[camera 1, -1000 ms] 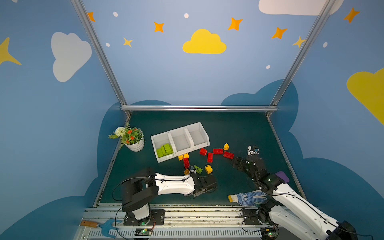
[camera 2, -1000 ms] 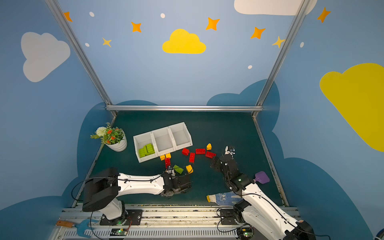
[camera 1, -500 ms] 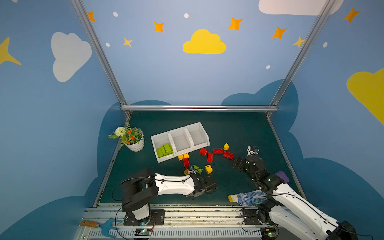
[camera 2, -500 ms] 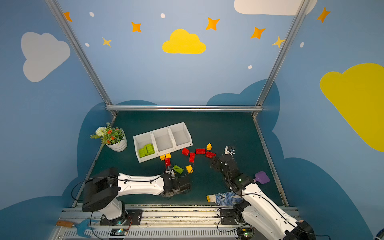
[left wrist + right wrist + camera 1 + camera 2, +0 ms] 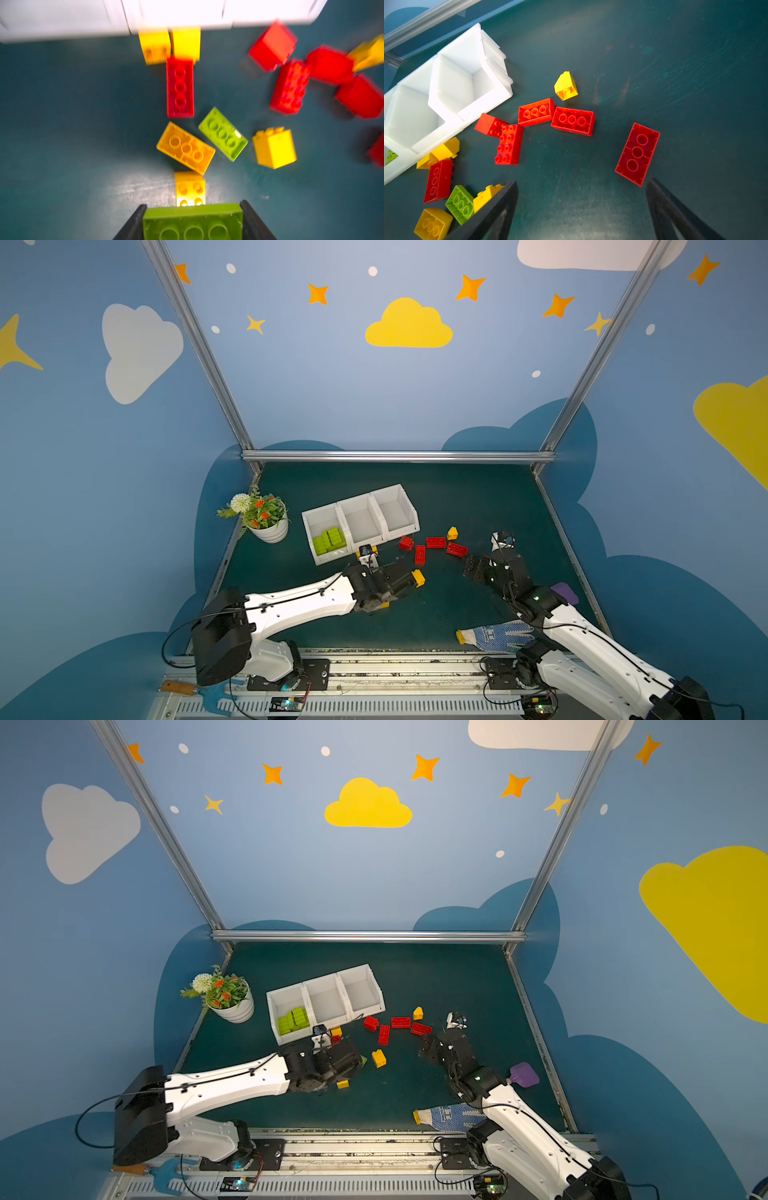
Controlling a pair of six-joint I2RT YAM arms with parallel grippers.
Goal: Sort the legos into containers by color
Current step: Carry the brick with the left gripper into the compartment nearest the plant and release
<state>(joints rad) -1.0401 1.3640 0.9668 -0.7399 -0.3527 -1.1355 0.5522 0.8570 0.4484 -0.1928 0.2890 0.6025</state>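
The left gripper had risen off the table, clamped on a lime green lego; the right gripper hung spread near a red lego. Beyond, green legos lay in the left end bin of the containers.

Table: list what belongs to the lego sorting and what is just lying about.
Job: red legos, yellow legos, green legos, held green lego, bins.
Lying about: flower pot, glove, purple object.
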